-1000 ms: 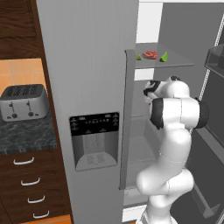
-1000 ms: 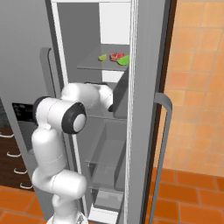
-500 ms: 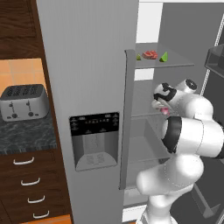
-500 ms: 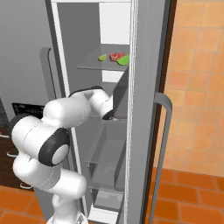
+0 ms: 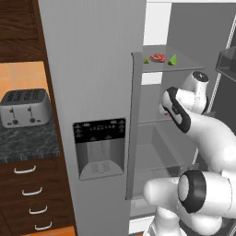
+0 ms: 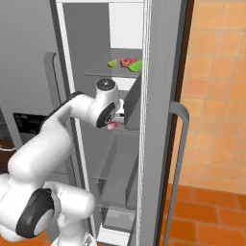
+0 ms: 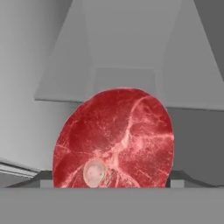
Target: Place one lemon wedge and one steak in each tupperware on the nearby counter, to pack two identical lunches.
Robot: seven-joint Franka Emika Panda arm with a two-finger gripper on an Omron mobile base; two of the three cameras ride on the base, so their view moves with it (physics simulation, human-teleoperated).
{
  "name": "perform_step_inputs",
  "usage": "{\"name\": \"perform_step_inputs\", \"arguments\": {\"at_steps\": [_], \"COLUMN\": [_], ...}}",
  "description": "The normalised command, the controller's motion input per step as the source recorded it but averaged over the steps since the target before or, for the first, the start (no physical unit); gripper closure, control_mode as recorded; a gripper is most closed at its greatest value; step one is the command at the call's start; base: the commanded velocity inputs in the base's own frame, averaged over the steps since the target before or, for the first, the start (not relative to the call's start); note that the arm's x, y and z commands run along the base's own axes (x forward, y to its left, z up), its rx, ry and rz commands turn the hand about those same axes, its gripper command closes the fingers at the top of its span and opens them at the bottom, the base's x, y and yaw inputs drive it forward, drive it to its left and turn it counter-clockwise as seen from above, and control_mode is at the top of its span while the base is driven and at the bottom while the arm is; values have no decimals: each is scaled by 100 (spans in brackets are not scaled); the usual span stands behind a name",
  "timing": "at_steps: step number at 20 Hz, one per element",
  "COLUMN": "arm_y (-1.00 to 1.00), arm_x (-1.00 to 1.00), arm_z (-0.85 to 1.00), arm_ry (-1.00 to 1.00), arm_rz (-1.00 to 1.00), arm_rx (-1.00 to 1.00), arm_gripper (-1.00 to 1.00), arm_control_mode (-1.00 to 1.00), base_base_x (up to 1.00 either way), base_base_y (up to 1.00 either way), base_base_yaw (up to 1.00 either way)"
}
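My gripper (image 7: 111,177) is inside the open fridge at the middle shelf, shut on a round red steak (image 7: 116,135) that spans the gap between both finger tips. The same steak (image 6: 112,126) shows pink under the hand (image 6: 115,120) in the right base view, and at the gripper (image 5: 168,113) in the left base view. On the shelf above lie another steak (image 5: 158,57) and two green lemon wedges (image 5: 173,60) (image 5: 145,60). The tupperware is out of view. The marbled counter (image 5: 27,143) lies left of the fridge.
A silver toaster (image 5: 25,107) stands on the counter above brown drawers (image 5: 27,203). The closed fridge door with its dispenser panel (image 5: 99,147) stands between counter and arm. The open door's edge (image 6: 158,120) and handle (image 6: 180,144) flank the arm on the right.
The arm's elbow has swung low and to the right while the hand stayed inside the fridge, dropping slightly with the steak. The jaws have kept the same width.
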Motion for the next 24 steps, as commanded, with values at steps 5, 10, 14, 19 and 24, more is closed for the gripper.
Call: {"name": "perform_step_inputs", "arguments": {"at_steps": [5, 10, 14, 19, 24], "arm_y": [6, 4, 30, 89, 0], "arm_x": [-100, -100, -80, -22, 0], "arm_z": [48, 10, 0, 0, 0], "arm_ry": [7, -8, -1, 2, 0], "arm_rz": [0, 3, 0, 0, 0], "arm_rx": [-1, 3, 0, -7, 0], "arm_gripper": [100, 100, 100, 100, 100], "arm_control_mode": [-100, -100, -100, -100, 100], "base_base_x": [0, 0, 0, 0, -97], "base_base_y": [0, 0, 0, 0, 100], "base_base_yaw": [0, 0, 0, 0, 0]}}
